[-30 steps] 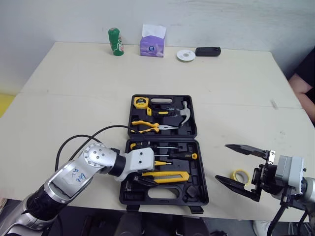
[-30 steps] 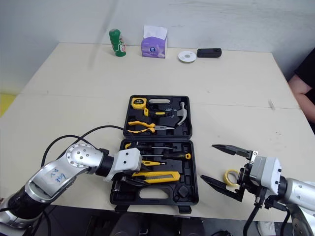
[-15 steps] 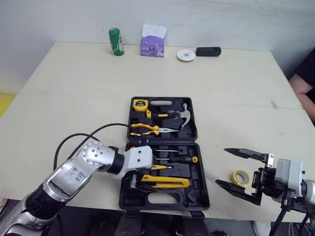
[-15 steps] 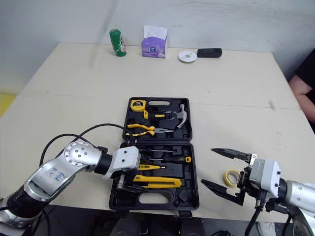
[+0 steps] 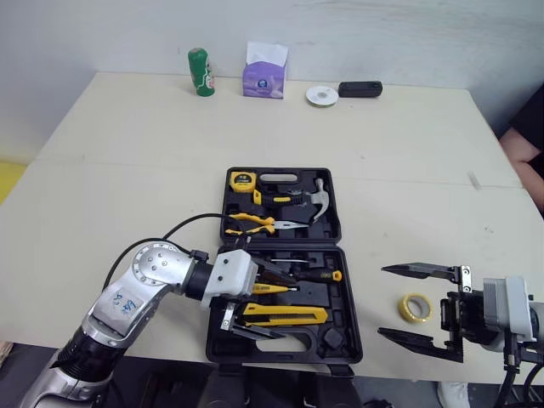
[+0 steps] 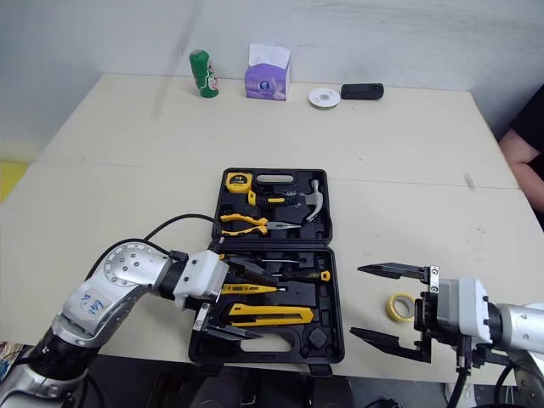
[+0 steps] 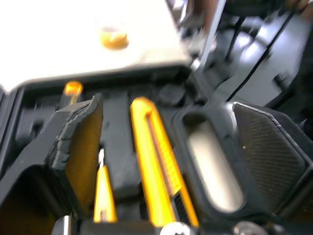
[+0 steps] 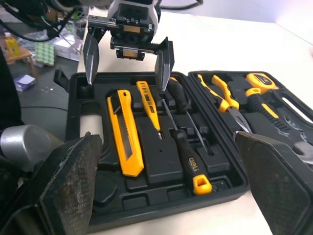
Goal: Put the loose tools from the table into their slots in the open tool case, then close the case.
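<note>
The black tool case (image 5: 350, 293) lies open at the table's front. Its far half holds a tape measure (image 5: 243, 178), pliers (image 5: 255, 223) and a hammer (image 5: 319, 197). The near half holds screwdrivers (image 5: 313, 275), a yellow tester (image 5: 270, 289) and a yellow utility knife (image 5: 286, 316). My left gripper (image 5: 265, 303) is open over the near half, its fingers straddling the knife (image 7: 156, 166) and the tester. A yellow tape roll (image 5: 414, 306) lies on the table right of the case, below my open right gripper (image 5: 382, 301).
At the table's far edge stand a green can (image 5: 200, 71), a purple tissue box (image 5: 264, 70), a white disc (image 5: 321, 94) and a black device (image 5: 359, 88). A person's arm (image 5: 523, 140) shows at the right edge. The case sits close to the table's front edge.
My left gripper has spread wide open from the knife's left end, and the knife lies in its slot. My right gripper has moved only slightly and stayed open.
</note>
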`<action>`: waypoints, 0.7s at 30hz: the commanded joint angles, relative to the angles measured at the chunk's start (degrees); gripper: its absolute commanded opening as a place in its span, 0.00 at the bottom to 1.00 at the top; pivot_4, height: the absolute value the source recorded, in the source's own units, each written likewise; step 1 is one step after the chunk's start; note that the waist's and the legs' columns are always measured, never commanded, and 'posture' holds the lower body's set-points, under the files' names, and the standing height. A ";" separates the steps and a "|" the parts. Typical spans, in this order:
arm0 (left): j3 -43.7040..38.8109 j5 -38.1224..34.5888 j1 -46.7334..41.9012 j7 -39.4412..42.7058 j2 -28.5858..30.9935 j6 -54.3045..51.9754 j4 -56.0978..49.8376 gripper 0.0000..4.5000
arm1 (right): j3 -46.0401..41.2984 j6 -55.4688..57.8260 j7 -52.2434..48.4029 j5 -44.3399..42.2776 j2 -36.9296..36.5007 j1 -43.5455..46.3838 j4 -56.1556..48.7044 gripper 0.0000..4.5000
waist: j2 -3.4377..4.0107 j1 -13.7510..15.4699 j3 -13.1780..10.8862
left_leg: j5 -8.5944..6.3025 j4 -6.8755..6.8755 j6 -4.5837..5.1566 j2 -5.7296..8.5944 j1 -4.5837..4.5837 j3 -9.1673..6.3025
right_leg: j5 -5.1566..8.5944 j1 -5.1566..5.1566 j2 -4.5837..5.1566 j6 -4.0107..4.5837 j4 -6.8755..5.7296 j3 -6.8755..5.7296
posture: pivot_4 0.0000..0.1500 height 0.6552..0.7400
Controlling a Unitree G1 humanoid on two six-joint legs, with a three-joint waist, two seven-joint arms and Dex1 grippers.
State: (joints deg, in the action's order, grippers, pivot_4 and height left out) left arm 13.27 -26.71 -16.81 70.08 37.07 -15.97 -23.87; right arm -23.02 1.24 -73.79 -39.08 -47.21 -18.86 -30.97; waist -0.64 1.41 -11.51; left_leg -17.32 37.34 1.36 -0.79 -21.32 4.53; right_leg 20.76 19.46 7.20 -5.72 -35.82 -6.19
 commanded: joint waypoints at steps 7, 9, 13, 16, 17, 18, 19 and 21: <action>2.79 6.27 -0.88 5.36 -3.04 14.53 9.80 0.03 | -1.25 -1.44 -1.60 1.10 -0.66 0.15 0.66 1.00 | 0.00 -0.04 0.00 | 0.00 0.05 0.01 0.00 0.03 0.00 | -0.01 -0.02 -0.02 -0.01 -0.03 0.00 | 1.00 1.00; 4.40 8.87 -1.08 6.61 -2.97 17.77 12.52 0.01 | -0.83 -1.83 -1.37 1.72 -0.36 -0.07 0.99 1.00 | 0.00 0.00 0.00 | 0.00 0.04 0.01 0.00 0.03 0.00 | -0.01 -0.02 -0.02 -0.01 -0.03 0.00 | 1.00 1.00; 6.80 11.47 -1.32 5.30 -4.44 17.87 14.72 0.01 | -0.39 -2.06 -0.70 2.50 0.16 -0.26 1.35 1.00 | 0.00 0.01 0.00 | 0.00 0.05 0.02 0.01 0.01 0.00 | -0.01 -0.02 -0.01 -0.01 -0.03 -0.01 | 1.00 1.00; 8.05 13.53 -1.28 3.74 -4.76 15.64 15.36 0.01 | -0.42 -1.89 -0.29 2.70 0.42 -0.19 1.34 1.00 | 0.00 0.01 0.00 | 0.00 0.05 0.02 0.01 0.01 -0.01 | -0.01 -0.02 0.00 -0.02 -0.04 -0.01 | 1.00 1.00; 8.39 13.62 -1.18 3.44 -4.73 14.05 15.30 0.01 | -0.38 -1.81 -0.16 2.74 0.46 -0.18 1.27 1.00 | 0.00 -0.01 0.00 | 0.00 0.05 0.02 0.01 0.01 -0.01 | -0.01 -0.02 0.00 -0.02 -0.04 -0.01 | 1.00 1.00; 8.62 13.79 -1.10 3.08 -4.77 13.05 15.23 0.01 | -0.33 -1.72 0.00 2.75 0.50 -0.18 1.18 1.00 | 0.00 -0.02 0.00 | 0.00 0.05 0.02 0.01 0.01 -0.01 | -0.01 -0.02 0.00 -0.02 -0.05 -0.01 | 1.00 1.00; 8.82 14.00 -1.01 2.60 -4.87 11.99 15.15 0.01 | -0.24 -1.58 0.20 2.70 0.60 -0.22 1.03 1.00 | 0.01 -0.01 0.01 | 0.00 0.05 0.02 0.01 0.03 -0.01 | -0.01 -0.03 0.00 -0.01 -0.05 -0.01 | 1.00 1.00; 8.78 13.82 -0.76 1.69 -5.35 10.61 14.91 0.01 | 0.02 -1.38 0.50 2.73 0.73 -0.28 0.72 1.00 | 0.02 -0.01 0.01 | 0.00 0.06 0.03 0.01 0.06 -0.01 | -0.01 -0.06 0.02 -0.02 -0.06 0.00 | 1.00 1.00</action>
State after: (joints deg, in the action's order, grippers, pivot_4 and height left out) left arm 21.28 -13.78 -17.81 73.41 32.14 -3.60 -8.78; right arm -22.77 0.04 -73.67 -35.65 -46.88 -19.01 -29.01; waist -0.62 1.40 -11.50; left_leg -17.33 37.41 1.39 -0.78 -21.24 4.52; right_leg 20.74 19.38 7.23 -5.74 -35.87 -6.20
